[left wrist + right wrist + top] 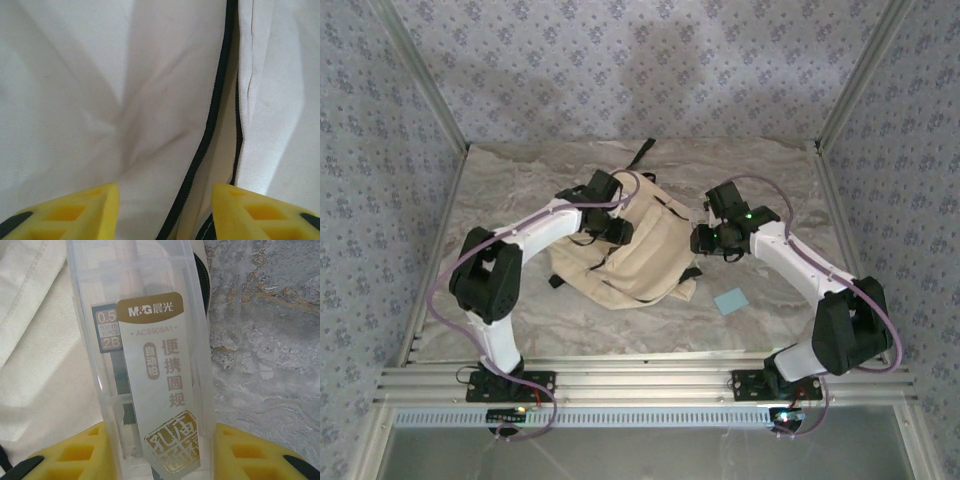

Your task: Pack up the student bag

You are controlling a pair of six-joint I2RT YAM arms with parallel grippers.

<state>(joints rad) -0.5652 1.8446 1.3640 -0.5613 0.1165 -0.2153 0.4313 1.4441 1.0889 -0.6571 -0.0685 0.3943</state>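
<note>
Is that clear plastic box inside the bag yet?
Out: the right gripper holds the box just beside the bag.

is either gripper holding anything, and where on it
The right gripper clamps a clear plastic case by one end. The left gripper is open over the student bag, holding nothing.

The clear plastic case (145, 365) carries a pale label (162, 390). At the label's 12 o'clock a brown band reads "M&G" followed by Chinese characters, with "ACS908A1" beneath. Chinese characters run down toward a gold seal at 6 o'clock. At 10 o'clock a grey tag (108, 330) reads "0.5" and "2B"; the tiny print between them is illegible.
</note>
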